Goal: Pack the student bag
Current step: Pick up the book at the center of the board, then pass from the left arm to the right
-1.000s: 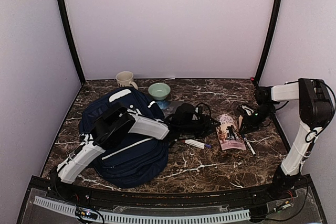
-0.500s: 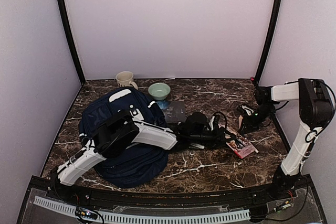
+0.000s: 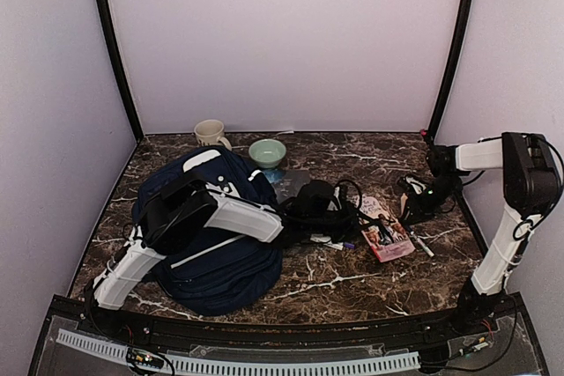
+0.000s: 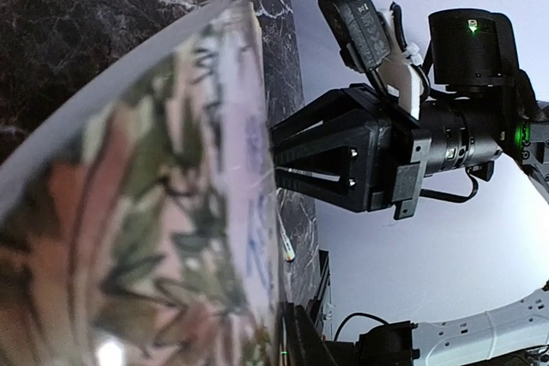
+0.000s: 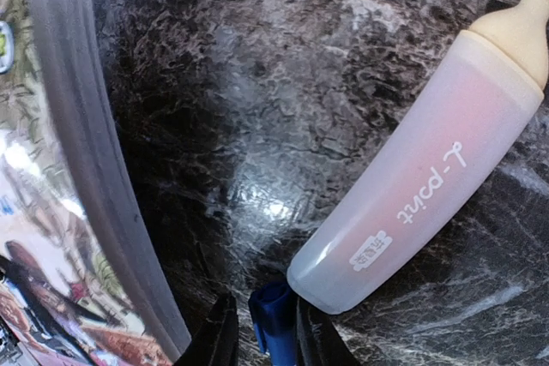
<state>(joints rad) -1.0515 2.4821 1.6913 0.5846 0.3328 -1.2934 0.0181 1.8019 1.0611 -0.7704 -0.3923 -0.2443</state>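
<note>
Top view: the navy student bag (image 3: 220, 279) lies on the worktop (image 3: 352, 283), well left of the illustrated booklet (image 3: 385, 230). The left hand (image 3: 345, 216) sits just left of the booklet, the right hand (image 3: 414, 202) just right.

Left wrist: the booklet looms close; the left hand's grip cannot be told.

Right wrist: a squeeze bottle lies beside the booklet. The right hand's fingers flank a blue piece (image 5: 273, 319), grip unclear.

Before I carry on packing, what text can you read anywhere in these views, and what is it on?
"l-point": along the barrel of the translucent pink squeeze bottle with cream top.
small white mark next to it on the barrel: too small to read.
illustrated softcover book: cover lettering blurred, unreadable in both wrist views.
navy-blue fabric backpack, cream mug, green bowl: no legible text.
</note>
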